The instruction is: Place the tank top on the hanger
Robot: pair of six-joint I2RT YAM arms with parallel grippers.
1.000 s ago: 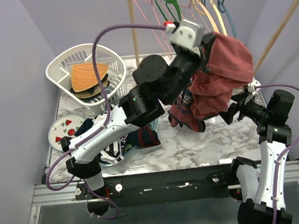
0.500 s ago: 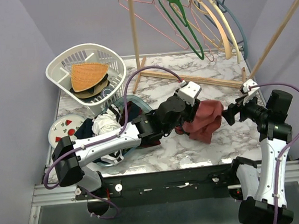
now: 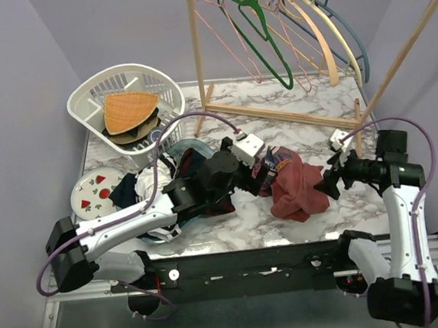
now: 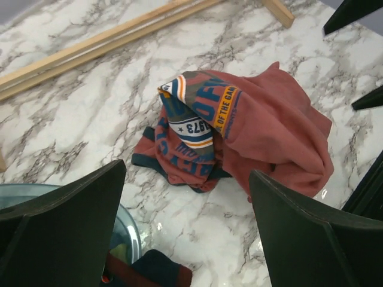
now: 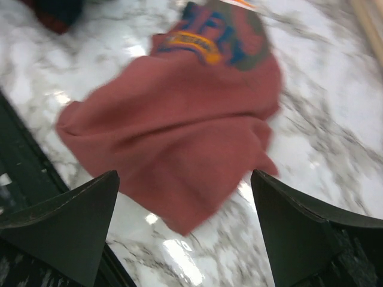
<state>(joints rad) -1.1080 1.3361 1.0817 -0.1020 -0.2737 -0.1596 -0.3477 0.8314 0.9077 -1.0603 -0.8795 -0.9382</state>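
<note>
Tank top (image 3: pixel 294 190) dropped (crumpled) between left tool (image 3: pixel 260 165) and right tool (image 3: pixel 329 182).

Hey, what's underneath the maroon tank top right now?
Only the marble table shows around the crumpled tank top, which lies directly on it. Its folds hide part of the chest print and the tabletop beneath; nothing else pokes out.

The tank top (image 3: pixel 296 189) lies on the table (image 3: pixel 308 125) between the left claw (image 3: pixel 260 164) and right claw (image 3: pixel 330 182), the hanger (image 3: pixel 355 38) hanging behind.
</note>
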